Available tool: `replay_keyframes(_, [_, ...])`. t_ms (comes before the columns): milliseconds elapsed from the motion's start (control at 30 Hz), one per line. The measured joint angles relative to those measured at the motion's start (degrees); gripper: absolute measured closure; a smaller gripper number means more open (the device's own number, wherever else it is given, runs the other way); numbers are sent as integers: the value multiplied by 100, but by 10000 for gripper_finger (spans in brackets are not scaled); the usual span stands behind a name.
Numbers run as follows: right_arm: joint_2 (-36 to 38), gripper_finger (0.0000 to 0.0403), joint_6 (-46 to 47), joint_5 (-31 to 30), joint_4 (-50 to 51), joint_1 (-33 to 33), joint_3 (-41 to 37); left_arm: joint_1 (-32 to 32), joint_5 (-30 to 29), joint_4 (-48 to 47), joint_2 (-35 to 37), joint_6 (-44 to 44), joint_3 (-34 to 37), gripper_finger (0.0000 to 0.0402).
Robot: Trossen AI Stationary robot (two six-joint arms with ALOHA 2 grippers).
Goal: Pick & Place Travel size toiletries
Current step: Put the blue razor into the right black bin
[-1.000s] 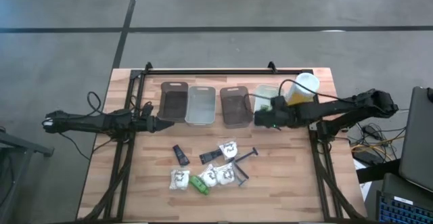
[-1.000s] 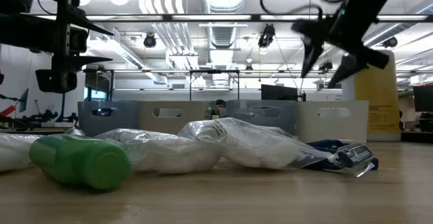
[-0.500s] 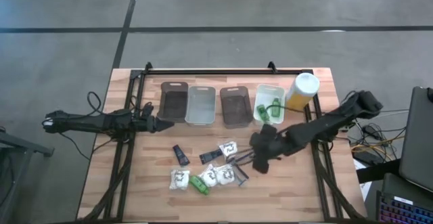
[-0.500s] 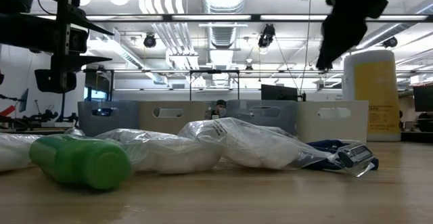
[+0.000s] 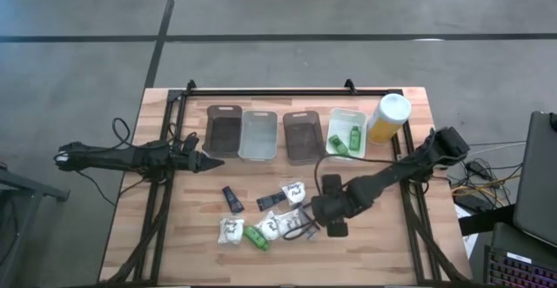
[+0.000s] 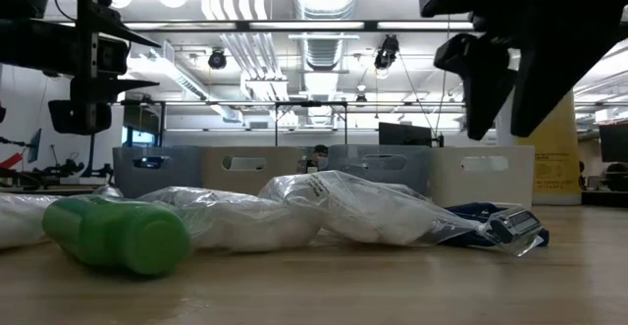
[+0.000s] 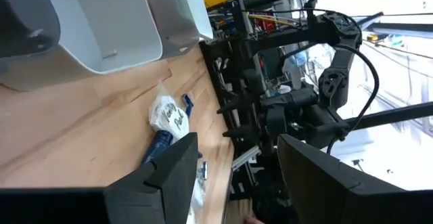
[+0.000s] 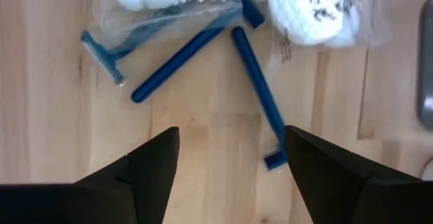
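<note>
**Presently: right gripper spread above three blue razors, nothing held**

Four trays stand in a row across the upper middle of the high view. The dark tray point(image 5: 223, 132), the clear tray point(image 5: 258, 136) and the second dark tray point(image 5: 302, 137) show nothing inside. The white tray point(image 5: 346, 121), rightmost, holds two green bottles point(image 5: 345, 138). A yellow bottle point(image 5: 386, 118) with a white cap stands just right of that tray.

No brand can be read. The white packets point(image 8: 310, 6) carry dark print, and the word "Vanity" can be made out.

Remaining toiletries lie loose on the table point(image 5: 191, 227), lower centre of the high view: a dark tube point(image 5: 231, 199), a second dark tube point(image 5: 271, 201), white packets around them, and a green bottle point(image 5: 256, 236) on its side at the lower left of the cluster.

Right gripper point(image 8: 230, 163): fingers spread wide, empty, hanging over bare wood just beside three blue razors point(image 8: 256, 92); contact with them appears nil, though height above the board is hard to judge. One razor partly underlies a clear wrapper.

Left gripper point(image 5: 209, 161): parked at the left-centre of the high view, near the first dark tray, fingers apart, holding nothing.
</note>
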State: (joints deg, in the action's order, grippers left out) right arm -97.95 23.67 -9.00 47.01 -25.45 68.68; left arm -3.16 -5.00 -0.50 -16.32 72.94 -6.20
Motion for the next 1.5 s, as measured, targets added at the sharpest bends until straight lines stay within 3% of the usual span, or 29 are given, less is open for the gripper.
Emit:
replay_keyframes(233, [242, 143, 401, -172, 91, -145, -9, 4, 1, -1, 0, -307, 0, 193])
replay_keyframes(500, [-154, 114, -763, -358, -241, 10, -56, 4, 5, -21, -2, -407, 2, 193])
replay_keyframes(667, [-388, 118, -997, -234, -297, 233, -67, 4, 144, -17, 2, -384, 0, 193])
replay_keyframes(900, [-768, 164, -1503, 223, -536, 496, -89, 4, 152, -19, 2, -382, 0, 193])
replay_keyframes(1167, [-1001, 221, -1770, 202, -705, 575, -148, 4, 149, -56, 2, -388, 0, 193])
replay_keyframes(1500, [-1093, 355, -1668, 249, -705, 653, -167, 4, 154, -48, 0, -390, 0, 193])
